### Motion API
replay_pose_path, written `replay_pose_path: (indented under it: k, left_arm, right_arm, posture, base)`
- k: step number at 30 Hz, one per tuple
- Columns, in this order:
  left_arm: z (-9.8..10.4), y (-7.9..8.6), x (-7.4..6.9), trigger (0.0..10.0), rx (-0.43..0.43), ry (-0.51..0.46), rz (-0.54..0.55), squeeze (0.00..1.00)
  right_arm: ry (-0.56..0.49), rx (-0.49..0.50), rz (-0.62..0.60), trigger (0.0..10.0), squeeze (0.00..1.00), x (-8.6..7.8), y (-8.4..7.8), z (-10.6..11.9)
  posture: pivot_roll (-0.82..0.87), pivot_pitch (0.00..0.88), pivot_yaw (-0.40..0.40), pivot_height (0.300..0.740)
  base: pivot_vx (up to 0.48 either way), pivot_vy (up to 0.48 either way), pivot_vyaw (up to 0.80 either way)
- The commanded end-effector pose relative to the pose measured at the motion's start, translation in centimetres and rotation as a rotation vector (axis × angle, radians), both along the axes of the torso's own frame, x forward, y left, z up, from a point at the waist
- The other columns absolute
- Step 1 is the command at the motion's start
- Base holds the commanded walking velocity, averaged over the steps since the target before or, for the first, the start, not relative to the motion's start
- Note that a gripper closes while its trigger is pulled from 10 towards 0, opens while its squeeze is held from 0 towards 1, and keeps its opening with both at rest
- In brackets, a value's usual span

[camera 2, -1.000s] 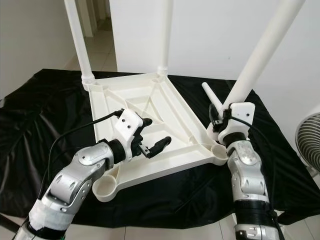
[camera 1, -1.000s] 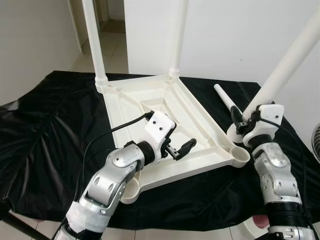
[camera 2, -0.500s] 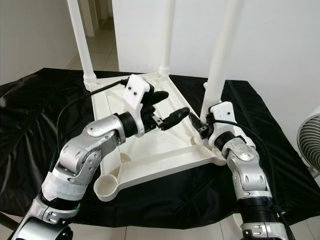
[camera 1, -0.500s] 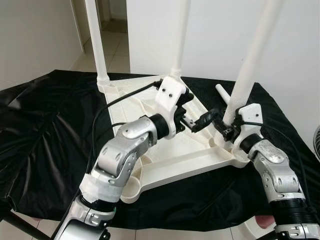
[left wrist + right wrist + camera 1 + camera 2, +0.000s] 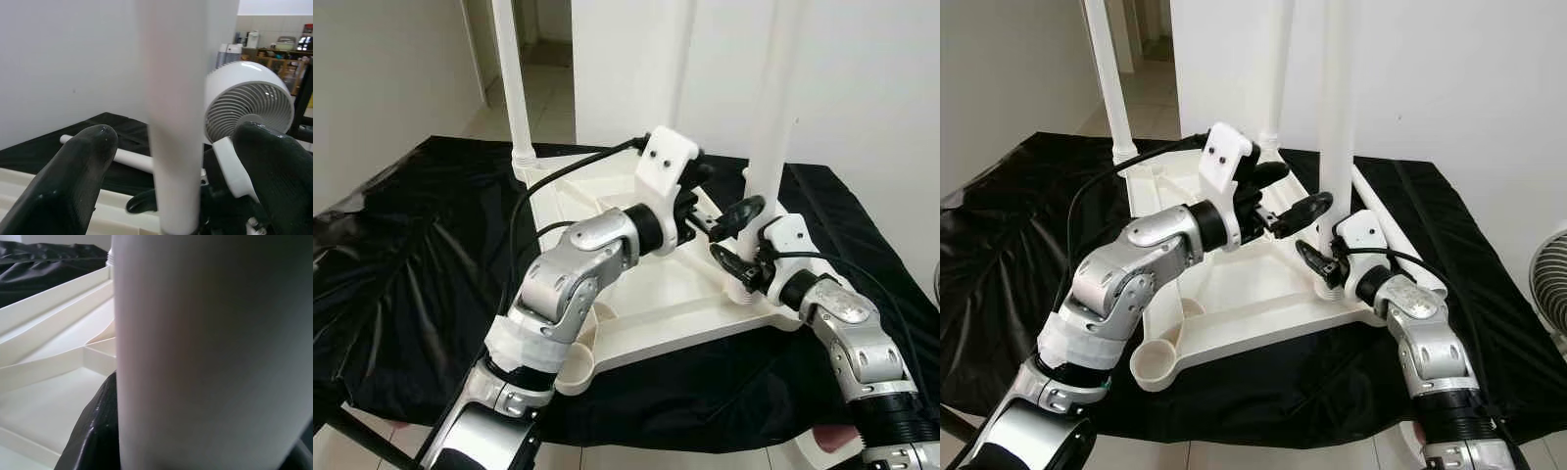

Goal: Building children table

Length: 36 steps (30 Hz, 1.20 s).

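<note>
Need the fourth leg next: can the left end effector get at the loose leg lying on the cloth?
Probably not directly: the upright leg held by the right end effector stands between the left end effector and the loose leg.

Black cloth [image 5: 401, 284] (rumpled) and white fan [image 5: 249, 103].

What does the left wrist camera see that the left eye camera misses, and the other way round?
Left wrist view: a white fan and distant shelves behind the work. Left eye view: the upturned tabletop on a black cloth, the far legs already standing at its corners, and the right gripper holding the new leg's base. Both: the upright leg standing just ahead of the open jaws of the left gripper.
</note>
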<state>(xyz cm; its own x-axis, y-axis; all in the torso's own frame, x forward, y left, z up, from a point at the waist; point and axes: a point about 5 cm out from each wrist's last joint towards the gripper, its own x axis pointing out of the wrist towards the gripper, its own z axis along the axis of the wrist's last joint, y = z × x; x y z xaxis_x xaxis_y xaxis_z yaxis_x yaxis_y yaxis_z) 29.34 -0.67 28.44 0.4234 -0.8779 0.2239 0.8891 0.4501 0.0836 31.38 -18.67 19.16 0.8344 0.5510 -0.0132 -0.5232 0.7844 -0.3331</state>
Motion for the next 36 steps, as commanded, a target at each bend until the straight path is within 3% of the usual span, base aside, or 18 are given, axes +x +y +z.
replay_pose_path:
  k: [1,16,19,24,25,26,27,36]
  left_arm:
    - [0.1,-0.8,-0.6,10.0,0.029,-0.03,-0.134,0.0]
    - [1.0,-1.7,0.0,10.0,0.025,-0.018,-0.151,0.0]
    - [1.1,-2.2,0.1,10.0,0.0,0.037,-0.171,0.0]
    - [1.3,-2.2,0.2,10.0,-0.015,0.049,-0.171,0.0]
    - [1.7,-2.3,0.2,2.7,-0.048,0.09,-0.184,0.0]
    - [1.7,-2.3,0.2,2.7,-0.048,0.09,-0.184,0.0]
    - [1.9,-2.3,0.4,0.0,-0.067,0.116,-0.187,0.0]
    - [2.4,-2.3,0.8,0.0,-0.099,0.162,-0.206,0.0]
  right_arm:
    - [-0.011,-0.02,0.024,10.0,0.0,0.0,0.3,0.4]
    - [-0.006,-0.04,0.095,10.0,0.0,-0.2,1.0,0.6]
    - [-0.018,-0.035,0.105,10.0,0.0,-0.2,1.3,0.8]
    - [-0.021,-0.037,0.109,10.0,0.0,-0.2,1.4,0.8]
    - [-0.023,-0.038,0.117,10.0,0.0,-0.3,1.6,0.8]
    - [-0.023,-0.038,0.117,10.0,0.0,-0.3,1.6,0.8]
    - [-0.024,-0.037,0.12,10.0,0.0,-0.3,1.7,0.8]
    - [-0.017,-0.03,0.117,10.0,0.0,-0.2,1.6,0.8]
  posture:
    - [-0.03,0.011,-0.014,0.74]
    - [-0.03,0.015,-0.014,0.74]
    - [-0.03,0.017,-0.008,0.74]
    - [-0.03,0.018,-0.008,0.74]
    - [-0.03,0.019,-0.01,0.74]
    - [-0.03,0.019,-0.01,0.74]
    - [-0.03,0.019,-0.01,0.74]
    - [-0.02,0.021,-0.011,0.74]
  base:
    - [0.0,0.0,0.0]
    - [0.0,0.0,0.0]
    - [0.0,0.0,0.0]
    - [0.0,0.0,0.0]
    - [0.0,0.0,0.0]
    - [0.0,0.0,0.0]
    - [0.0,0.0,0.0]
    - [0.0,0.0,0.0]
